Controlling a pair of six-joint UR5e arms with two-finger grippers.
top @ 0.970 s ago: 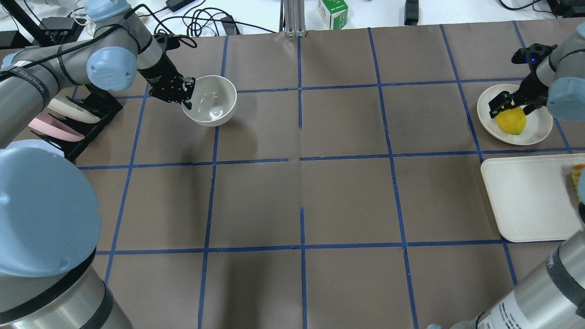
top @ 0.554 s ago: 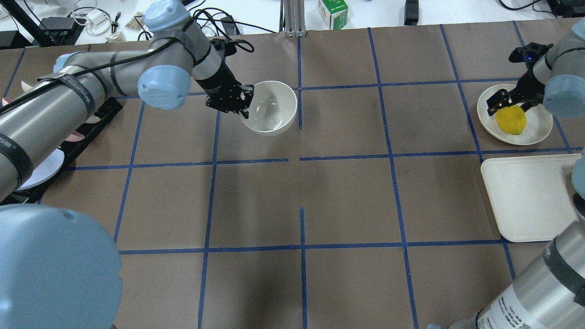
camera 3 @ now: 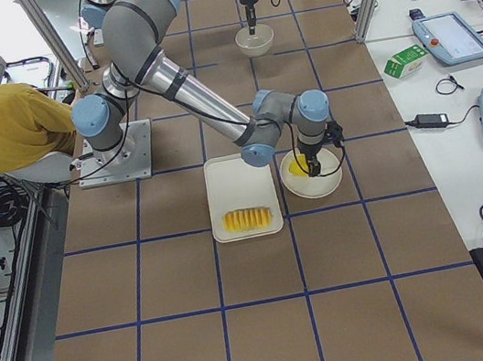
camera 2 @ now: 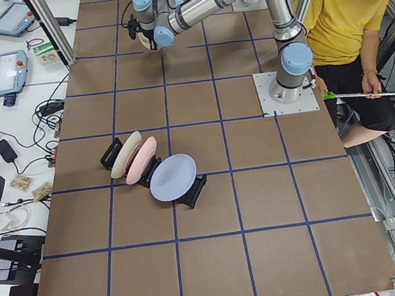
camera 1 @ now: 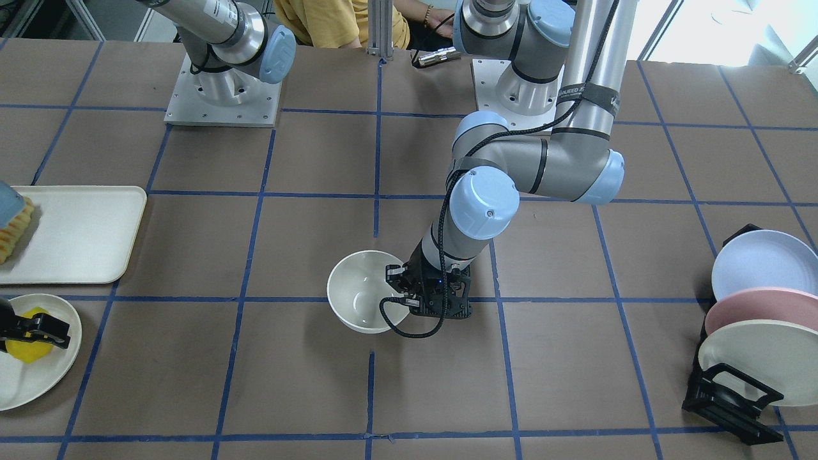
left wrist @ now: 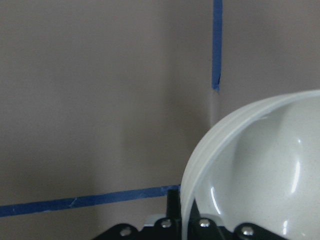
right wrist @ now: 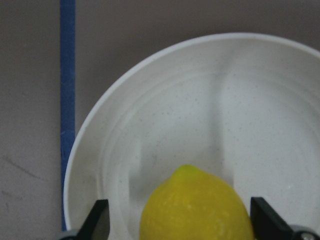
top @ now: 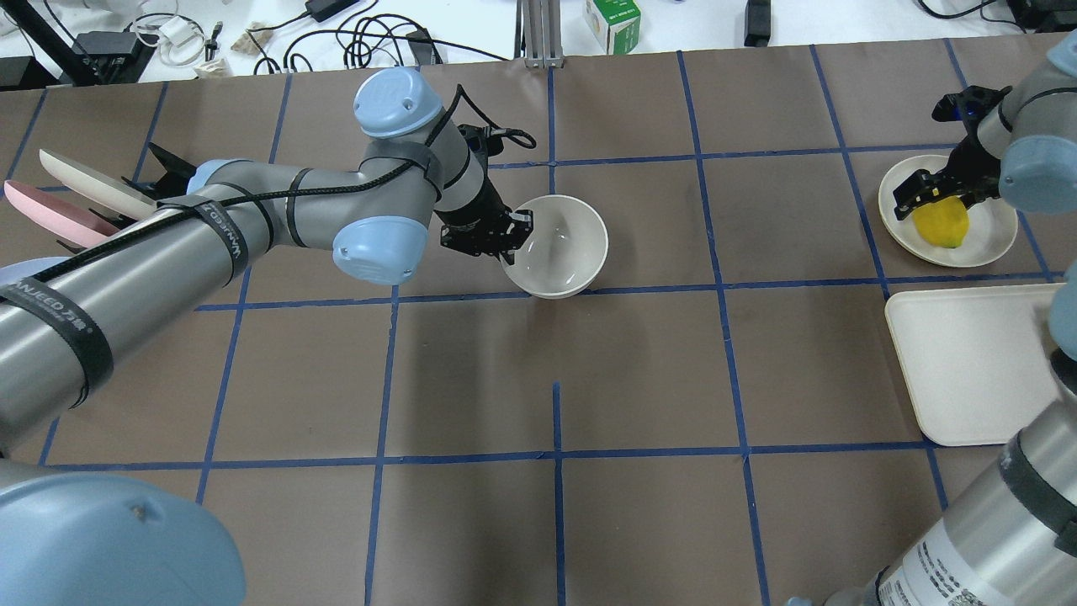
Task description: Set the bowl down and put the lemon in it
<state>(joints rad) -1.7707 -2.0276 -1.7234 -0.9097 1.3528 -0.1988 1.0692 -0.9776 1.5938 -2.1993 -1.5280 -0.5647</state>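
Observation:
The off-white bowl (top: pixel 555 248) is near the table's middle, also in the front view (camera 1: pixel 361 300). My left gripper (top: pixel 509 236) is shut on its rim, one finger inside and one outside; the wrist view shows the rim (left wrist: pixel 265 175) in the jaws. I cannot tell if the bowl touches the table. The yellow lemon (top: pixel 941 223) lies on a flat cream plate (top: pixel 984 244) at the far right. My right gripper (top: pixel 934 189) is open and low over it, with fingers on both sides of the lemon (right wrist: pixel 197 207).
A cream tray (top: pixel 968 362) lies beside the plate, with sliced yellow-orange food (camera 1: pixel 16 230) on it. A black rack of upright plates (camera 1: pixel 754 319) stands at the table's left end. A person in yellow (camera 2: pixel 344 7) sits behind the robot bases.
My left arm has carried the bowl from beside the plate rack rightward and nearer to the table's middle. My right gripper has stayed around the lemon.

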